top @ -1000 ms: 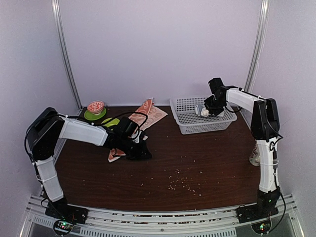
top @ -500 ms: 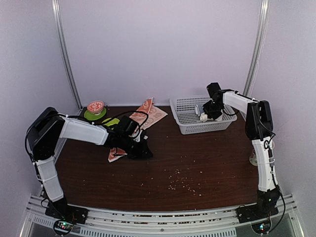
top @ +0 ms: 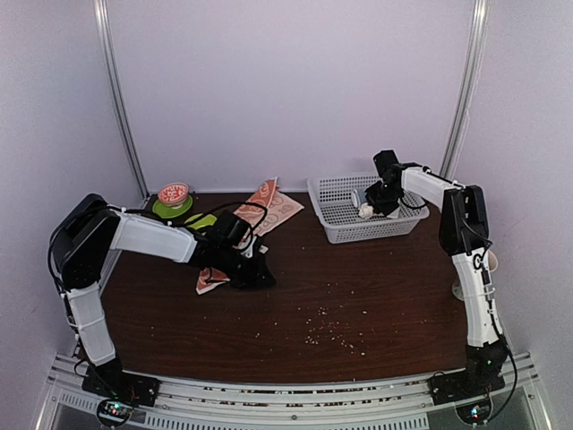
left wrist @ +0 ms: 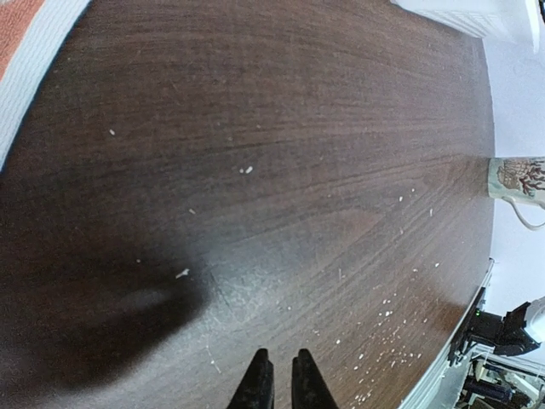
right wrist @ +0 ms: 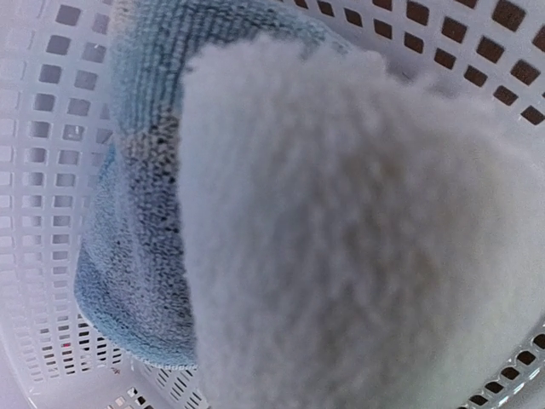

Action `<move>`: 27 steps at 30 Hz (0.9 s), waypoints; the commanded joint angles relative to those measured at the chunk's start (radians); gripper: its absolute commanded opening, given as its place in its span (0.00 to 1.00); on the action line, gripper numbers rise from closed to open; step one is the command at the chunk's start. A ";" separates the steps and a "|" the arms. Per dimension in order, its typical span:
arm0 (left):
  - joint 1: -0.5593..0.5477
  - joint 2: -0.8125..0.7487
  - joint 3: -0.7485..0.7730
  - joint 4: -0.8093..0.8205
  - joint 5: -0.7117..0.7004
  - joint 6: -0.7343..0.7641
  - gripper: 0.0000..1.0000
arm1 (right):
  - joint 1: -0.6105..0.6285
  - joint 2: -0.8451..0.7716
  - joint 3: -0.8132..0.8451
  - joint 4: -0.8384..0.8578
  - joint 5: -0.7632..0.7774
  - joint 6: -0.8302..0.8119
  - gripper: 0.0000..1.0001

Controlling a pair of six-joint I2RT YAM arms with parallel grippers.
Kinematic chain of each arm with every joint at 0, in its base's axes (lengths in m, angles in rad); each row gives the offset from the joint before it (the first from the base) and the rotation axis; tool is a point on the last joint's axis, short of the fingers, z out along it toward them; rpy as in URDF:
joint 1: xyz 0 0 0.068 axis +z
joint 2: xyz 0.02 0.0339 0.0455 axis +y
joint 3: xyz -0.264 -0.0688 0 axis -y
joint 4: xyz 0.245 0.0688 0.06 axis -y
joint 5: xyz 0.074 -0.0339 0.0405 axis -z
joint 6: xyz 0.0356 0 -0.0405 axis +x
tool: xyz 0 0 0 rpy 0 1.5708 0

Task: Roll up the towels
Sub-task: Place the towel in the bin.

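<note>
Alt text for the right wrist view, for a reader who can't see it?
A fluffy cream towel fills most of the frame, very close to the camera. Behind it, at left, a pale blue cloth lies in a white perforated basket.

Bunched, fluffy cream towel (right wrist: 358,239) down in basket (top: 345,235); circle-patterned orange towel (top: 273,208) spread, rumpled, left of centre on table (top: 358,296).

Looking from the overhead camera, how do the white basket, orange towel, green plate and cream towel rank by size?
1. white basket
2. orange towel, partly hidden under the left arm, so it might rival the basket
3. green plate
4. cream towel, only a small bit showing
</note>
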 commanded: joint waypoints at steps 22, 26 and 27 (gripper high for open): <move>0.016 0.031 0.042 0.014 0.011 0.014 0.10 | -0.012 -0.060 -0.029 -0.036 -0.025 -0.077 0.97; 0.016 0.031 0.042 0.015 0.015 0.013 0.10 | -0.012 -0.104 -0.051 -0.034 -0.030 -0.083 1.00; 0.016 0.031 0.041 0.014 0.015 0.013 0.10 | -0.012 -0.117 -0.063 -0.031 -0.033 -0.084 1.00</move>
